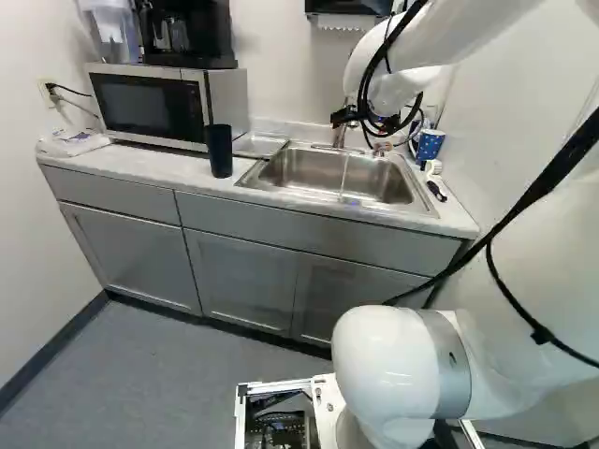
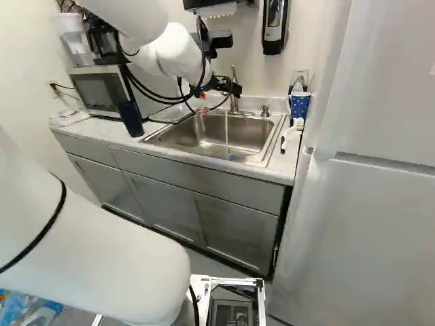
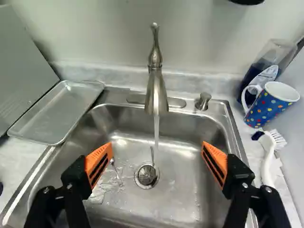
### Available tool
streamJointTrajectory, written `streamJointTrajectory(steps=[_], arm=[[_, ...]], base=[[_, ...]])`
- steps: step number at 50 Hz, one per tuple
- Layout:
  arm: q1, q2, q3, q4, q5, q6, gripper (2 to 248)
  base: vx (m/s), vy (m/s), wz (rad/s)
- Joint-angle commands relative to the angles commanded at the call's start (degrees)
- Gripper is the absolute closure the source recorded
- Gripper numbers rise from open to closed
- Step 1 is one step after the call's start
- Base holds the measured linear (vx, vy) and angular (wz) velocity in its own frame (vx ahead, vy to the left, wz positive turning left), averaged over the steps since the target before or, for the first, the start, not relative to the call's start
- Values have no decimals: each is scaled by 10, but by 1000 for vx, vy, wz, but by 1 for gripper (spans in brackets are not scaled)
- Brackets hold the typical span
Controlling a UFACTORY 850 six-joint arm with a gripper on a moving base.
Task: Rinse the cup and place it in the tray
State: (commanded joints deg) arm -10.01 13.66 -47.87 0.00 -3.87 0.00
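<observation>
One dark cup [image 1: 219,152], upright near the front edge of the counter [image 1: 112,161], probably yours to rinse, placed for easy reach. One gripper [image 3: 157,151], empty, fingers spread above the sink [image 1: 309,166], leaving you room to admit a cup. One faucet [image 3: 156,92], water [image 3: 156,133] running, ready for rinsing. One tray [image 3: 57,111] beside the sink, likely for short transfer. Surroundings: microwave [image 1: 150,105] behind the cup, spotted mug [image 3: 269,108], brush [image 3: 269,159], grey floor [image 1: 168,374].
</observation>
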Motion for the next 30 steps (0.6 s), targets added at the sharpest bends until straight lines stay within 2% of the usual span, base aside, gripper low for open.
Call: streamJointTrajectory(steps=[30], arm=[[0,0,0,0,-129,0,3]], base=[[0,0,0]])
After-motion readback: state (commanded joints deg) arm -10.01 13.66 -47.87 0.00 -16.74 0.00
